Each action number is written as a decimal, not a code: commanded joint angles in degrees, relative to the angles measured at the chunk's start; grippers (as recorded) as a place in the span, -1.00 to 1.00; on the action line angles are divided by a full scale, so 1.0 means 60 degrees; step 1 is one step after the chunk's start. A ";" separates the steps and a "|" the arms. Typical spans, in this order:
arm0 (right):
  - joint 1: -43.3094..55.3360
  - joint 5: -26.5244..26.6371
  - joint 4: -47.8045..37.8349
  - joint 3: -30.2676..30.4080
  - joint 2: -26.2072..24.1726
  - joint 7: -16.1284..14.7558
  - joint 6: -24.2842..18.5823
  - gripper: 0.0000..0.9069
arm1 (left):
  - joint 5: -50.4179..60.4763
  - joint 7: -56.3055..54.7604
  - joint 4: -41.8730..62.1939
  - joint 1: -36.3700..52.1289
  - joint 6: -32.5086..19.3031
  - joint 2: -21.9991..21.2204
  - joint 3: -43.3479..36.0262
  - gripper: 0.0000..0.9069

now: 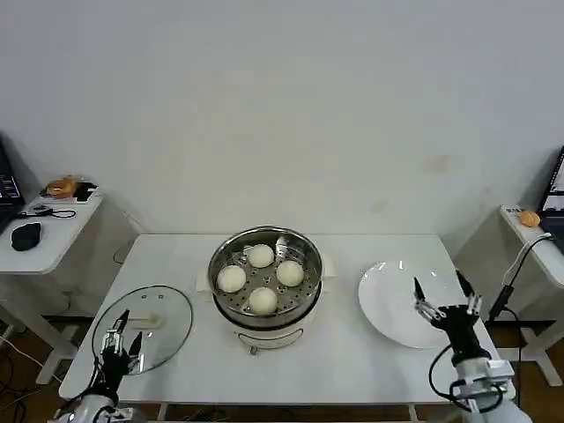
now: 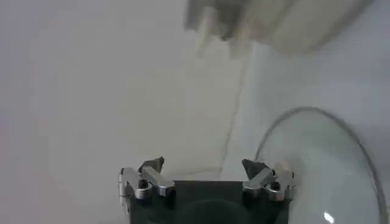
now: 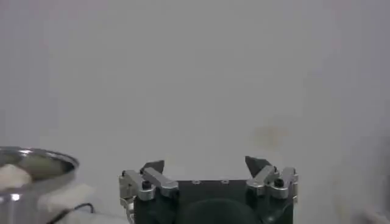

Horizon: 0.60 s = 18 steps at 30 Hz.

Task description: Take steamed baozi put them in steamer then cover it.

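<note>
Steamer at the middle of the white table, shiny steel on a white base, uncovered, rim also caught at the edge of the right wrist view. Four steamed baozi inside on the perforated tray, set in a ring, apart from one another. Cover flat on the table to the left of the steamer, close to it, cream handle up; glass edge also seen from the left wrist. Left gripper over the near edge of the cover, fingers spread, nothing held. White plate to the right of the steamer, bare. Right gripper above the plate's near right part, fingers wide apart, holding nothing.
</note>
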<state>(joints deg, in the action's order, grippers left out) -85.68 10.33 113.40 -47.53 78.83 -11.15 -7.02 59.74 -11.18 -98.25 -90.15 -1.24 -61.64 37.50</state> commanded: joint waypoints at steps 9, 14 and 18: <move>-0.0842 -0.0222 0.0183 -0.0824 0.0564 0.0008 -0.0283 1.00 | 0.1119 0.0150 0.1517 0.1264 -0.0056 0.0716 -0.0288 1.00; -0.0856 -0.0301 0.0212 -0.0837 0.0627 0.0012 -0.0301 1.00 | 0.1118 0.0199 0.1797 0.1542 -0.0028 0.0754 -0.0401 1.00; -0.0950 -0.0362 0.0270 -0.0896 0.0664 0.0008 -0.0322 1.00 | 0.1105 0.0211 0.2021 0.1742 -0.0035 0.0750 -0.0501 1.00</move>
<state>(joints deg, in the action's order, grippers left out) -90.18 8.69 114.58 -51.86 82.16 -11.11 -8.68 65.17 -9.97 -89.36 -82.53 -1.40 -57.75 34.97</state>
